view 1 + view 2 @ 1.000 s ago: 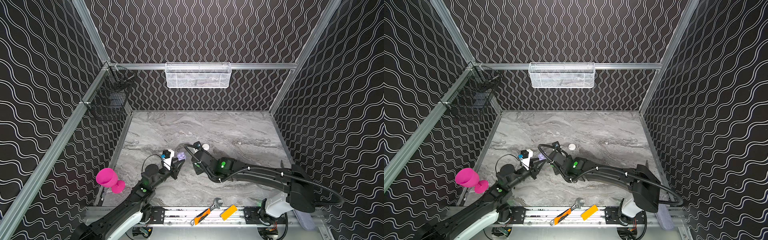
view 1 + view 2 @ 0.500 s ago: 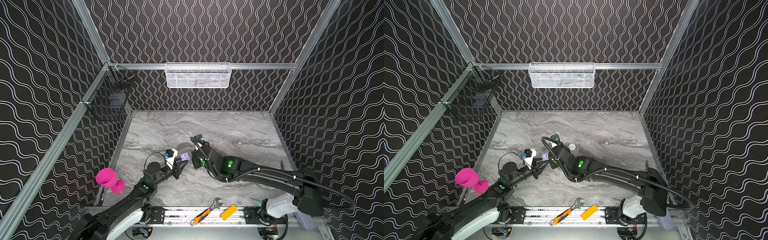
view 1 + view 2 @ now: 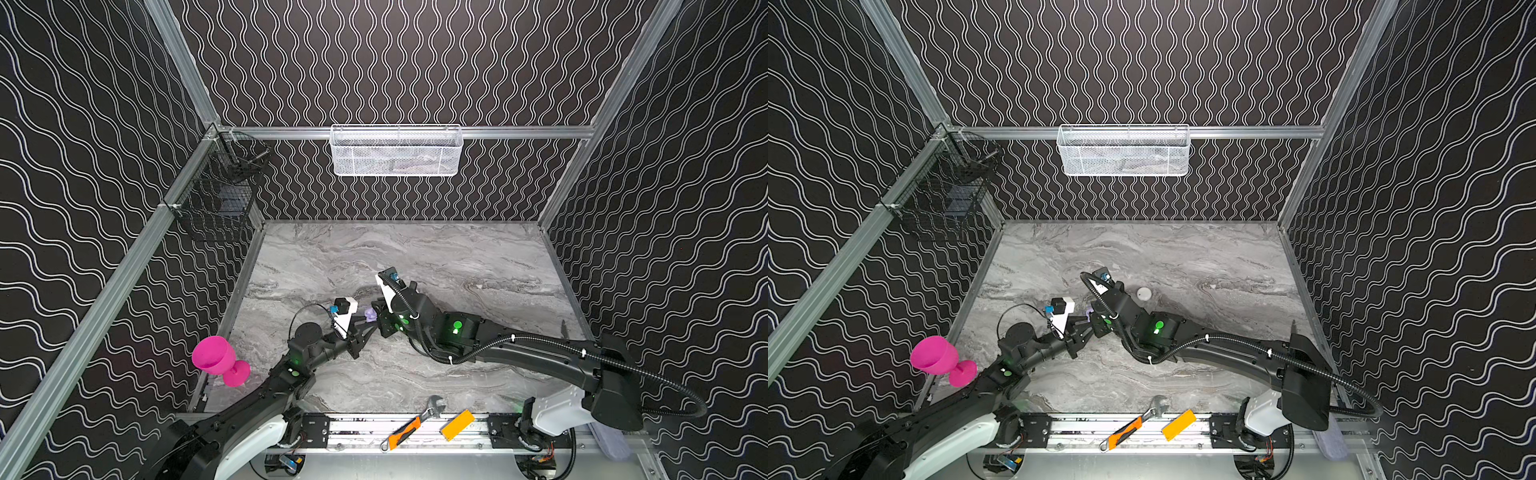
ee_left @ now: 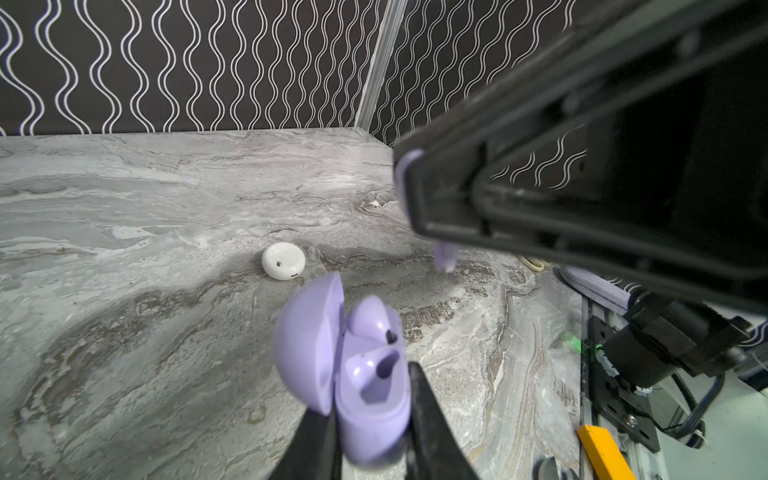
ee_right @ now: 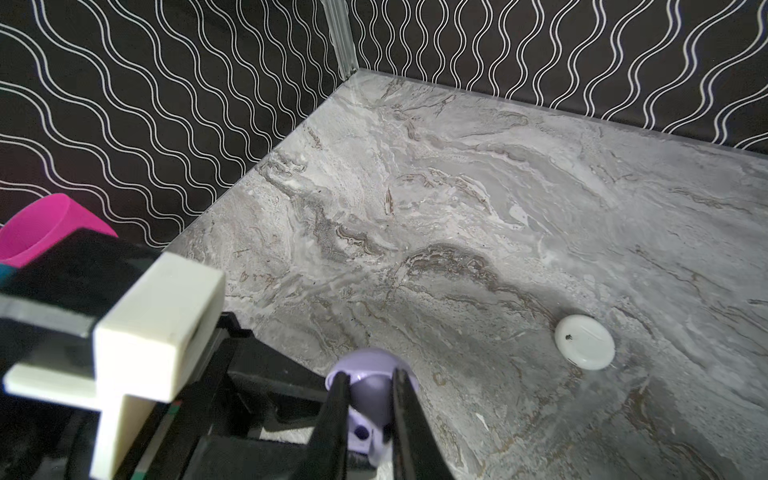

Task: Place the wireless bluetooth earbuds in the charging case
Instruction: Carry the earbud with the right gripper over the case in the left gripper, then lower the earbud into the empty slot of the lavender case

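Two claws meet left of centre in a top view: left claw (image 3: 368, 325) clamps the open pale-lavender round plastic charging case (image 4: 316, 345); just right, right claw (image 5: 370, 384) pinches a lavender stemmed earbud (image 4: 445, 255), stem downward, near the empty socket (image 4: 384, 365).

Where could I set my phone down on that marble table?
The back of the table, up to the rear wall, is bare; so is the front strip by the rail. It is crowded left of centre: the left gripper holds the lavender case and the right gripper holds a lavender earbud close by.
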You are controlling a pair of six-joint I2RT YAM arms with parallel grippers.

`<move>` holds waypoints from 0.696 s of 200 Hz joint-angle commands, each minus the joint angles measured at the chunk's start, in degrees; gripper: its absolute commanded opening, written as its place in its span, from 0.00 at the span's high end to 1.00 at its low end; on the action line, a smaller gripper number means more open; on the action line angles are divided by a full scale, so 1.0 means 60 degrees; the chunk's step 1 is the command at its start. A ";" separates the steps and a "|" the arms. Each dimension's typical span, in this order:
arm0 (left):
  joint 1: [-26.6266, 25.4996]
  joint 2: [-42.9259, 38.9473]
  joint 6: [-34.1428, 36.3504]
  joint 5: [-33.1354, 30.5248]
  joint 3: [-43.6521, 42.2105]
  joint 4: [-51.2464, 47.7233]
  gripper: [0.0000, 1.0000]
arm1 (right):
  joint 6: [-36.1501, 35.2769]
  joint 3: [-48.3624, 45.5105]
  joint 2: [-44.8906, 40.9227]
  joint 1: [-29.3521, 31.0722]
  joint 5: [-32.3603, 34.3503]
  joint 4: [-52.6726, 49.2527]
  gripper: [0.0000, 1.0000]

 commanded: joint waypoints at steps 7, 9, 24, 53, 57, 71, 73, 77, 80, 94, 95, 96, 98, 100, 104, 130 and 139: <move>0.0015 0.0054 -0.0087 0.0143 0.0109 0.0469 0.93 | -0.0106 0.0144 0.0163 0.0010 -0.0330 0.0554 0.87; 0.0018 0.0054 -0.0083 0.0154 0.0109 0.0465 0.93 | -0.0110 0.0145 0.0179 0.0009 -0.0339 0.0555 0.87; 0.0009 0.0071 -0.0087 0.0158 0.0109 0.0469 0.93 | -0.0106 0.0125 0.0225 0.0011 -0.0420 0.0592 0.87; 0.0019 0.0027 -0.0072 0.0154 0.0101 0.0441 0.93 | -0.0121 0.0102 0.0299 0.0009 -0.0484 0.0629 0.87; 0.0019 0.0012 -0.0069 0.0158 0.0095 0.0447 0.94 | -0.0124 0.0102 0.0305 0.0016 -0.0481 0.0629 0.87; 0.0019 -0.0004 -0.0072 0.0158 0.0095 0.0429 0.93 | -0.0106 0.0094 0.0330 0.0009 -0.0485 0.0600 0.87; 0.0015 -0.0004 -0.0069 0.0158 0.0094 0.0425 0.93 | -0.0106 0.0089 0.0330 0.0009 -0.0487 0.0600 0.87; 0.0017 0.0005 -0.0080 0.0158 0.0102 0.0442 0.93 | -0.0114 0.0087 0.0327 0.0009 -0.0488 0.0600 0.87; 0.0011 0.0018 -0.0070 0.0158 0.0108 0.0443 0.93 | -0.0096 0.0074 0.0339 0.0009 -0.0488 0.0600 0.87; 0.0015 0.0036 -0.0069 0.0200 0.0109 0.0474 0.93 | -0.0084 0.0029 0.0359 0.0015 -0.0488 0.0642 0.87; 0.0017 0.0038 -0.0071 0.0201 0.0109 0.0471 0.93 | -0.0081 0.0029 0.0359 0.0012 -0.0488 0.0643 0.87; 0.0018 0.0039 -0.0072 0.0201 0.0109 0.0477 0.93 | -0.0079 0.0028 0.0352 0.0011 -0.0488 0.0643 0.87; 0.0018 0.0039 -0.0072 0.0202 0.0109 0.0470 0.93 | -0.0077 0.0028 0.0347 0.0009 -0.0499 0.0636 0.87; 0.0019 0.0036 -0.0061 0.0202 0.0109 0.0469 0.93 | -0.0077 0.0021 0.0364 0.0009 -0.0498 0.0631 0.87; 0.0007 0.0046 -0.0071 0.0202 0.0107 0.0479 0.93 | -0.0064 0.0014 0.0371 0.0009 -0.0503 0.0629 0.87; 0.0018 0.0012 -0.0076 0.0201 0.0109 0.0470 0.93 | -0.0048 -0.0059 0.0399 0.0009 -0.0546 0.0680 0.87; 0.0018 0.0011 -0.0079 0.0202 0.0109 0.0456 0.93 | -0.0048 -0.0074 0.0418 0.0010 -0.0561 0.0680 0.87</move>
